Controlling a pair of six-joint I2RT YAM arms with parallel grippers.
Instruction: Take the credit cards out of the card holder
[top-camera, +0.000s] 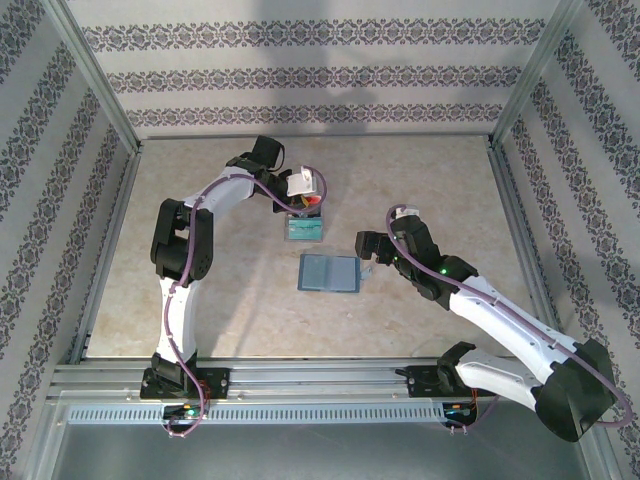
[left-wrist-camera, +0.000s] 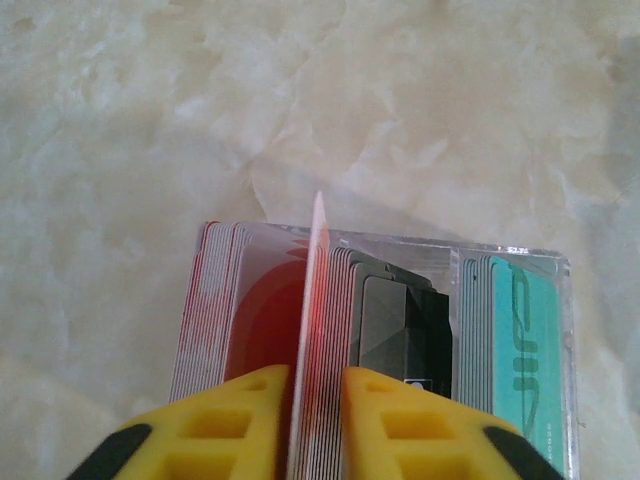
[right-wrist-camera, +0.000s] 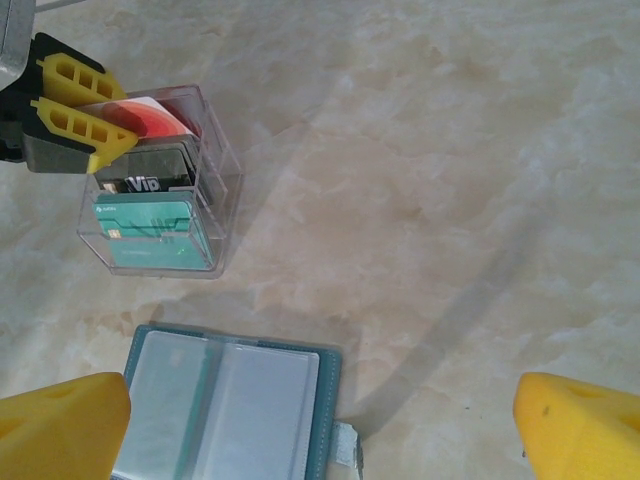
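One red-and-white card (left-wrist-camera: 316, 270) stands on edge between the left gripper (left-wrist-camera: 317, 378) fingers. Jaws are slightly parted, and I can't tell if any pinch is left. It sits in the clear box (right-wrist-camera: 228, 175) beside the dark card (left-wrist-camera: 395, 325) and teal card (left-wrist-camera: 525, 350). Risk: lifting off-vertical drags it out or tips the box. The right gripper (right-wrist-camera: 320, 405) gapes wide beside the open wallet (right-wrist-camera: 230, 410); a low sweep would shove it.

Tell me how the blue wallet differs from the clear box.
The wallet is slate-blue, the box clear. The wallet lies open and flat; the box stands with raised walls. The wallet's pockets look empty; the box holds red-and-white, dark and teal cards. Both rest on the table, apart.
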